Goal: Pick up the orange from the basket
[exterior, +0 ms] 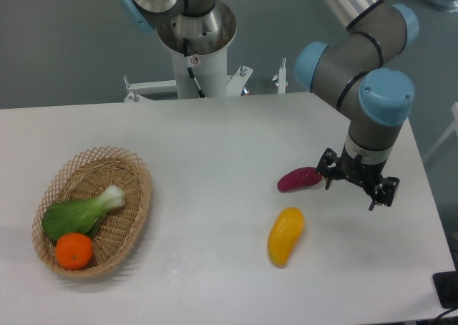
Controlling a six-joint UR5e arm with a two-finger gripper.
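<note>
The orange is seen in the basket, partly overlapped by bok choy; the gripper fingers are open.

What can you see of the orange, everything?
The orange is small, round, bright orange and smooth with a slight sheen. It looks whole and sits in the near end of the wicker basket, against the rim. The leafy green vegetable lies right behind it, touching or overlapping. The gripper is far off.
</note>
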